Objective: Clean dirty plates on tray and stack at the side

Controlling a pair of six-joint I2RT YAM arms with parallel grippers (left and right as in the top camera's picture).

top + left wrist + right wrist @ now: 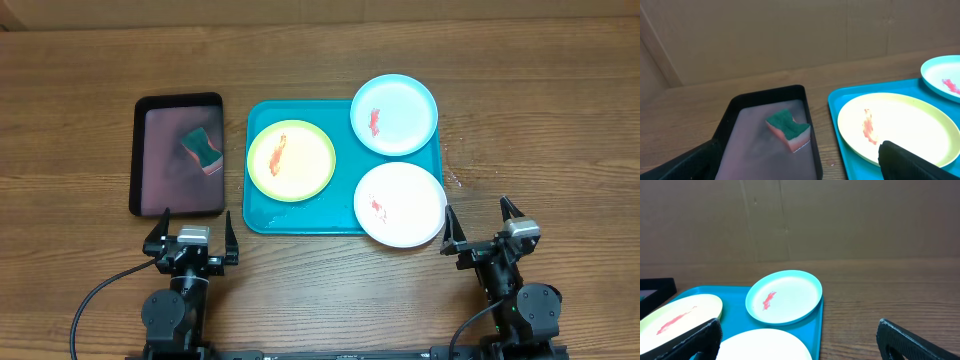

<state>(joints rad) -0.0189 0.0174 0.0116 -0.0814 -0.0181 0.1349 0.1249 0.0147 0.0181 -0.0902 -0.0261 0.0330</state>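
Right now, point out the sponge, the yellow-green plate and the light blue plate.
sponge (201, 149), overhead view, on its green top face.
yellow-green plate (291, 160), overhead view, centre of its pale inside.
light blue plate (394, 114), overhead view, centre of its inside.

place: robot lab bench | signs: wooden table (90, 60), cardboard backdrop (765, 35), left arm (180, 305), right arm (522, 300)
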